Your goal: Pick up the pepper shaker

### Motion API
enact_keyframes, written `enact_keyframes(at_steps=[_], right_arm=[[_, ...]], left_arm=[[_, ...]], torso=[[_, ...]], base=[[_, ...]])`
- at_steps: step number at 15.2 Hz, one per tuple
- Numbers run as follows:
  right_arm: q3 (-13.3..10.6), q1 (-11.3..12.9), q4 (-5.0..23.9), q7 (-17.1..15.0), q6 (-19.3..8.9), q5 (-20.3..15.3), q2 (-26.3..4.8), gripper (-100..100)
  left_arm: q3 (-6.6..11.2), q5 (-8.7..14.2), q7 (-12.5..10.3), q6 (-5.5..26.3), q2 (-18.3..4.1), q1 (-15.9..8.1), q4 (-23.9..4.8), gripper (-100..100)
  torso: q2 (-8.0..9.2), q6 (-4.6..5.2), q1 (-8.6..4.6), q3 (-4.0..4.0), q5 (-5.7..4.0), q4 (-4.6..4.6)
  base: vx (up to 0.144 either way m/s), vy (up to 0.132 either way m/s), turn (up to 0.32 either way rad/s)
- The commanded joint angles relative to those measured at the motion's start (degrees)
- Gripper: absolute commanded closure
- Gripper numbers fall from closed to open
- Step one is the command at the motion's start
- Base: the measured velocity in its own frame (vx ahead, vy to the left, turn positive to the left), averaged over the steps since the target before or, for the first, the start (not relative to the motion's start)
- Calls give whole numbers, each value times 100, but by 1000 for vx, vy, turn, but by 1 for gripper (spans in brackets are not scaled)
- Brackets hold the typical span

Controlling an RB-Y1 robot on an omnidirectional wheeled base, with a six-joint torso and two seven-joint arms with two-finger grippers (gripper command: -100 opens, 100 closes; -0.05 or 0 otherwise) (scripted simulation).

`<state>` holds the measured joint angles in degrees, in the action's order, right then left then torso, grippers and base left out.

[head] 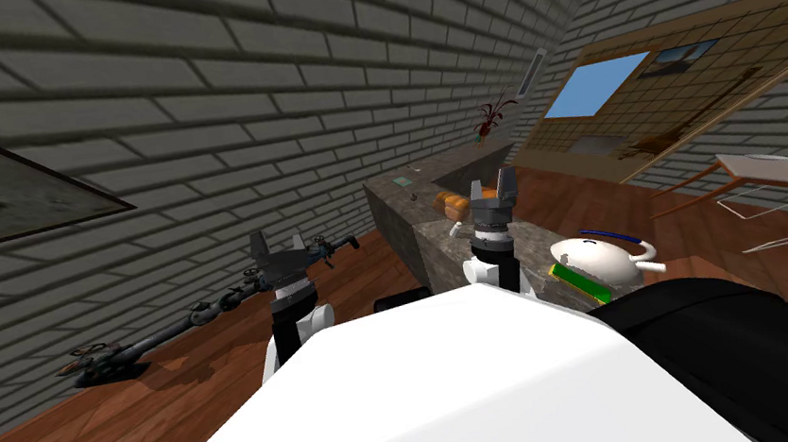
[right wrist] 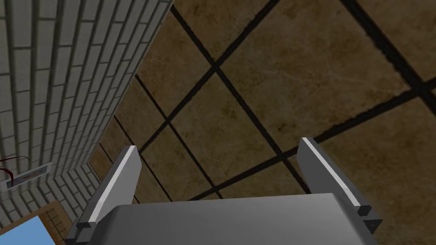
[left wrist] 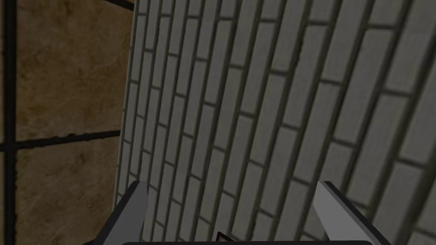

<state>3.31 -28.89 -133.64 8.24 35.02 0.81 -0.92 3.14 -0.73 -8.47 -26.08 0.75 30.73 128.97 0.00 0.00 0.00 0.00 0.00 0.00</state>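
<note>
Holding my right gripper (head: pixel 491 189) upright over the mottled grey-brown stone counter (head: pixel 397 222), fingers spread wide apart. My left gripper (head: pixel 278 246) stands raised off the counter's left side, fingers spread as well. On the top, an orange-brown loaf (head: pixel 450 203) lies just beside my right hand. A small dark item (head: pixel 415 197) beyond it could be the pepper shaker, I cannot tell. A round white teapot with a blue handle (head: pixel 602 262) sits at the counter's near end. Grey brick wall (head: pixel 225 112) on my left, reddish wood floor (head: pixel 214 389) running open between wall and counter.
</note>
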Motion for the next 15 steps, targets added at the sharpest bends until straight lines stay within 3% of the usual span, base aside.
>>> enact_keyframes(at_steps=[1,10,15], right_arm=[[29,-53,25,-1,-6,-26,-209,-100],[263,-480,225,-7,-51,-235,-1174,-100],[492,-899,422,-13,-88,-440,-1821,-100]], left_arm=[[0,0,0,0,0,0,0,0],[0,0,0,0,0,0,0,0],[0,0,0,0,0,0,0,0]], torso=[[0,0,0,0,0,0],[-6,0,-5,-3,-1,-2],[-6,0,-5,-3,-1,-1]], base=[[3,0,16],[13,-2,35],[17,-3,51]])
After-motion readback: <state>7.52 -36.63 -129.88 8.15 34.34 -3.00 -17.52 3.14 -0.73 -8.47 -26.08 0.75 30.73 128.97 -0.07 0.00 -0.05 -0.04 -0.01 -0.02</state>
